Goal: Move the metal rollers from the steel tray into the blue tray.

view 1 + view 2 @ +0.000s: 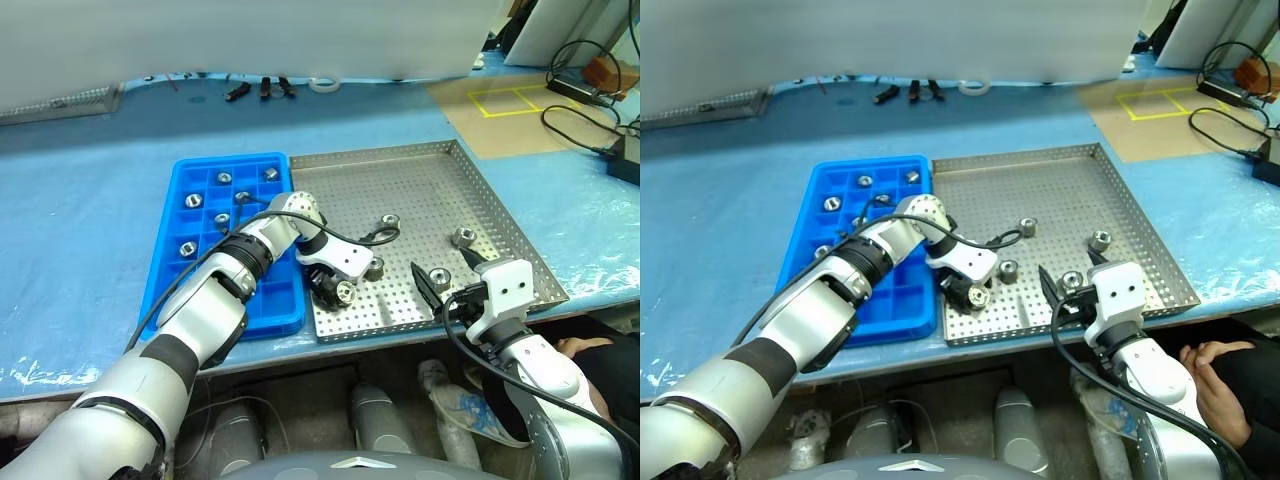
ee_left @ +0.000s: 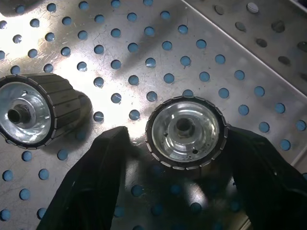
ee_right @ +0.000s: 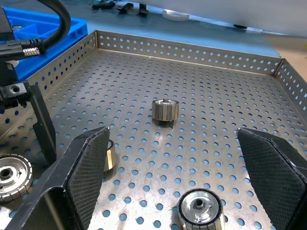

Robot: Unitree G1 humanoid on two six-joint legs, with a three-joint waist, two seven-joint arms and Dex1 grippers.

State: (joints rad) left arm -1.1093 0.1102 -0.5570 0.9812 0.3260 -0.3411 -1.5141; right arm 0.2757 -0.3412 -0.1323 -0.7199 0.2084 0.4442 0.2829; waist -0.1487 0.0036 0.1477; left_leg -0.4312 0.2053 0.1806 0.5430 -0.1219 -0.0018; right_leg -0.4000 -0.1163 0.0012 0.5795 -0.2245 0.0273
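The left gripper (image 1: 338,291) is straddling one of the metal rollers (image 2: 186,132) near the steel tray's (image 1: 500,215) front edge, fingers (image 2: 91,187) just apart from its ribbed rim, not yet clamping. These rollers are likely dense, rigid and slippery; gripping across the ribbed sides looks best. The right gripper (image 3: 177,172) is hovering wide open. The blue tray (image 1: 205,165) is already holding several rollers in separate compartments; about five are sitting loose on the steel tray.

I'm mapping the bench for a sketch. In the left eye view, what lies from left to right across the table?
Blue tray → left gripper → roller near the tray's middle → roller farther right → steel tray's right rim.
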